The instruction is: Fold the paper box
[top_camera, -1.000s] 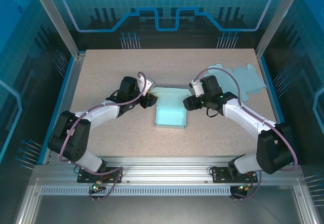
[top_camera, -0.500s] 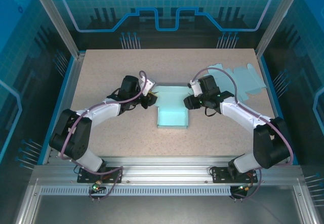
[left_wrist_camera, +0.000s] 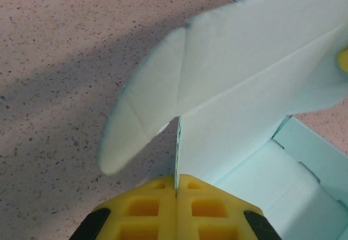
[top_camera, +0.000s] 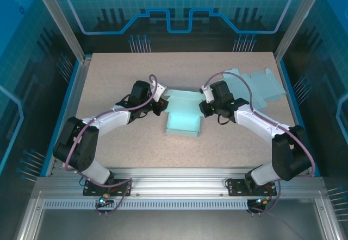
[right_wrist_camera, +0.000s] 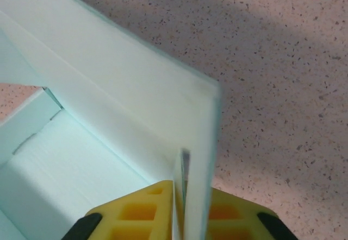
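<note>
The pale mint paper box (top_camera: 182, 115) lies half folded at mid-table, its tray open upward. My left gripper (top_camera: 161, 107) is shut on the left edge of the box's raised lid; in the left wrist view the yellow fingers (left_wrist_camera: 144, 207) pinch the thin edge of the paper box (left_wrist_camera: 244, 109), with a rounded flap hanging out to the left. My right gripper (top_camera: 203, 108) is shut on the lid's right edge. In the right wrist view a doubled sheet of the paper box (right_wrist_camera: 109, 82) stands between the yellow fingers (right_wrist_camera: 239, 215).
A second flat, unfolded paper blank (top_camera: 261, 85) lies at the back right of the speckled table (top_camera: 119, 71). Blue rails and metal frame posts border the table; both arm bases sit at the near edge.
Both grippers closed from open onto the side edges of the box's lid. The box's back end lifted and its flaps drew upward.
</note>
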Controlling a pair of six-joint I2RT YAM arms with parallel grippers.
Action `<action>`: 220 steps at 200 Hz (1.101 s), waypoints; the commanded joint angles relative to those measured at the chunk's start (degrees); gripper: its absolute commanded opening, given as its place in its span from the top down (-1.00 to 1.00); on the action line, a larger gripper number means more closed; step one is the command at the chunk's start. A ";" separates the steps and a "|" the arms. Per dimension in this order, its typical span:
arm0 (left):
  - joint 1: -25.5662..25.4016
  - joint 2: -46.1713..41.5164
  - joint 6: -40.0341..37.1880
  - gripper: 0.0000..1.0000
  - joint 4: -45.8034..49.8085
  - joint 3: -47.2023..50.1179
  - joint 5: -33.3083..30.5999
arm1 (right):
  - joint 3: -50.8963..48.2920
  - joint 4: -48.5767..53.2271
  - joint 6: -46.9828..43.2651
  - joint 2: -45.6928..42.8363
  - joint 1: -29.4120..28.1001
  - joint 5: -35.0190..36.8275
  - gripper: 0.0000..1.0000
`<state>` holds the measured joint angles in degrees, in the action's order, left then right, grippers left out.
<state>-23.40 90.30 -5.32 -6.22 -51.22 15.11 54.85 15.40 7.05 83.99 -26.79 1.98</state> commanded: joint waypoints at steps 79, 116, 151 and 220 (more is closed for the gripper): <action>-6.02 -1.61 12.86 1.00 -17.32 1.08 -17.03 | 3.22 -13.66 0.81 2.10 -5.10 13.38 1.00; -6.17 1.10 15.83 0.99 -22.32 0.14 -19.78 | 6.79 -18.59 1.69 7.89 -5.21 15.25 1.00; -6.57 4.39 18.26 0.97 -24.73 -0.66 -22.40 | 12.54 -18.82 3.61 14.64 -5.88 16.84 1.00; -8.18 7.15 21.42 0.92 -29.92 1.92 -27.63 | 12.32 -20.56 6.17 18.30 -8.93 20.83 1.00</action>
<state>-28.69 96.77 13.67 -27.83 -49.89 -14.94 67.18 -1.56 11.88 101.30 -32.23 25.10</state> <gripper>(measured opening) 0.055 0.059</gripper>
